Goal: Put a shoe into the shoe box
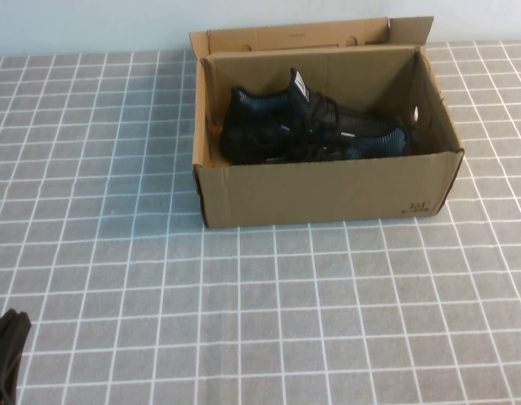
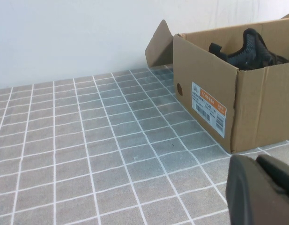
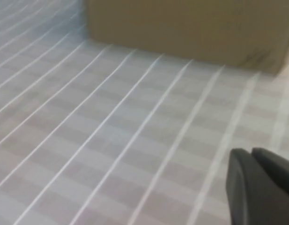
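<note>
The brown cardboard shoe box stands open at the back middle of the table, its lid flap up behind. Black knit sneakers lie inside it, white tongue label up. The box also shows in the left wrist view with a shoe poking above its rim, and blurred in the right wrist view. My left gripper sits at the table's front left corner, shut and empty; it also shows in its wrist view. My right gripper is shut and empty, low over the table before the box, out of the high view.
The table is covered with a grey cloth with a white grid. A white wall runs behind the table. A white and orange label is on the box's left end wall.
</note>
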{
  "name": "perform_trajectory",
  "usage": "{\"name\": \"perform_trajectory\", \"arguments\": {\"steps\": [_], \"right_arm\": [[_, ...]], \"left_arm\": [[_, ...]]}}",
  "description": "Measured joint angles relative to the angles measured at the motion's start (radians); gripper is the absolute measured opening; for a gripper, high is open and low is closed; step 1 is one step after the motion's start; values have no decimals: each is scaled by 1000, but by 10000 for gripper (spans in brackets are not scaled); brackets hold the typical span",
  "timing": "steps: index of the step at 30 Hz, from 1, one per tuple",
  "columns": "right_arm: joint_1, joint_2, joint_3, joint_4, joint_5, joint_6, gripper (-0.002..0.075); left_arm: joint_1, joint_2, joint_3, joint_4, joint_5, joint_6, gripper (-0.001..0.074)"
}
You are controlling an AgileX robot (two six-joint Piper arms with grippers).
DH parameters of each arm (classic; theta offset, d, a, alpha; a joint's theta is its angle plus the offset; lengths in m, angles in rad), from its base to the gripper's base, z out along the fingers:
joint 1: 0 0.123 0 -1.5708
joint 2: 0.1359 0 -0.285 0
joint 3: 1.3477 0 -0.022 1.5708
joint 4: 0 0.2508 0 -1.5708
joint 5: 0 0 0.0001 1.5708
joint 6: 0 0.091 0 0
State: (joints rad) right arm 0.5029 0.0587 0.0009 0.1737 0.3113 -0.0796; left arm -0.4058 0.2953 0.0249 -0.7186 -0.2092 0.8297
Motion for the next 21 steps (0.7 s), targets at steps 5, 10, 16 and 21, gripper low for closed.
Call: {"name": "perform_trajectory", "arguments": {"steps": [5,10,16,21], "right_arm": [[-197,-4,16,-52,-189,-2,-16],[-383,-18,24,-41,-237,-2,-16],[-463,-67,24,-22,-172,-2,-16],[-466,-67,24,-20,-39,-2,-16]], "left_arm": [[0,0,1,0,0,0,-1],[0,0,1,0,2,0,-1],[0,0,1,0,2,0,-1],[0,0,1,0,2,0,-1]]}}
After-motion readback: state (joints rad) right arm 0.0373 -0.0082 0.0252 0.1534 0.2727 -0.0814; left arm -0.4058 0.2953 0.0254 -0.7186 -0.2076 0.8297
